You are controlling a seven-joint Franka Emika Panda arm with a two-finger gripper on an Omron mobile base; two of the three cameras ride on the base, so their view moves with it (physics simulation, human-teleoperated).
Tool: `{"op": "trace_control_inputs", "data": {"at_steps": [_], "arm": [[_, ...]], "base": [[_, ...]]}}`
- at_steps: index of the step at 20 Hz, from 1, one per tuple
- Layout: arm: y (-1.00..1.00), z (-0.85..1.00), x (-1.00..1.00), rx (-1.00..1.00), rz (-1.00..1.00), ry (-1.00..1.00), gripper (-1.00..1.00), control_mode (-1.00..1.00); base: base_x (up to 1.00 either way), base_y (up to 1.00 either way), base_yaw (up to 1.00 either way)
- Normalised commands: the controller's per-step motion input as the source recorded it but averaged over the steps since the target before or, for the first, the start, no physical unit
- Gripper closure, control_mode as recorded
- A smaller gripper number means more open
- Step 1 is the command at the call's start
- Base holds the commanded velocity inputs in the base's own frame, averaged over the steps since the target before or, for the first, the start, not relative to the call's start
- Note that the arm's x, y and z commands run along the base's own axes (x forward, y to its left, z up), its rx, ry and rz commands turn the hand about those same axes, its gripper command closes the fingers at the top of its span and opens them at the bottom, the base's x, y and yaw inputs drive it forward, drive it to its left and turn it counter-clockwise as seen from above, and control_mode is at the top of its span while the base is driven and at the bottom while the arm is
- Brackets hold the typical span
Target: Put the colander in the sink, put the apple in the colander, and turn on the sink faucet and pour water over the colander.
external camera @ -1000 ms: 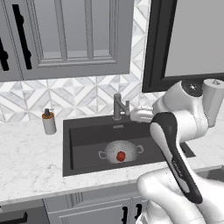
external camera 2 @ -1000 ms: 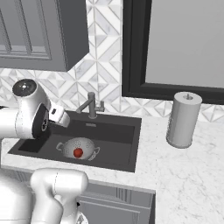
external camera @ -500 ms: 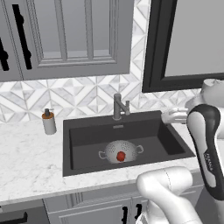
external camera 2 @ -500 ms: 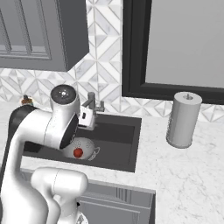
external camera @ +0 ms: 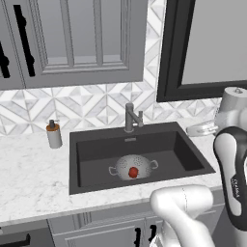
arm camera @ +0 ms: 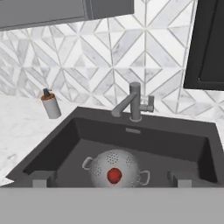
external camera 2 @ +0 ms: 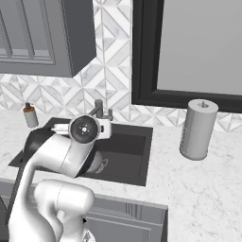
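Spread wide, pale two-finger pincer (arm camera: 109, 183) grips nothing, facing the charcoal sink (arm camera: 175, 140). Perforated silvery colander (external camera: 133, 167) sits mid-basin, small red apple (external camera: 133, 171) inside; grey faucet (external camera: 131, 117) at twelve o'clock.

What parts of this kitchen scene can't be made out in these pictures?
- Right base view: the arm hides most of the colander and apple.
- Hand view: faucet lever position is too small to read; no water visible.
- Left base view: paper towel roll is cut off by the edge.
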Motion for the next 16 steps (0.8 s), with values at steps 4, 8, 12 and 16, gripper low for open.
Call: {"op": "trace_control_inputs", "data": {"at_steps": [4, 8, 12, 16], "arm": [[-0.25, -0.46, 0.40, 0.04, 0.00, -0.33, -1.00, -1.00], [-0.10, -0.02, 0.52, 0.01, 0.00, -0.03, -1.00, -1.00], [-0.17, 0.00, 0.50, 0.02, 0.00, 0.00, -1.00, -1.00], [-0.06, -0.01, 0.56, 0.02, 0.00, 0.00, -1.00, -1.00]], "base": [[0.00, 0.00, 0.00], [0.00, 0.00, 0.00], [0.00, 0.00, 0.00], [0.00, 0.00, 0.00]]}}
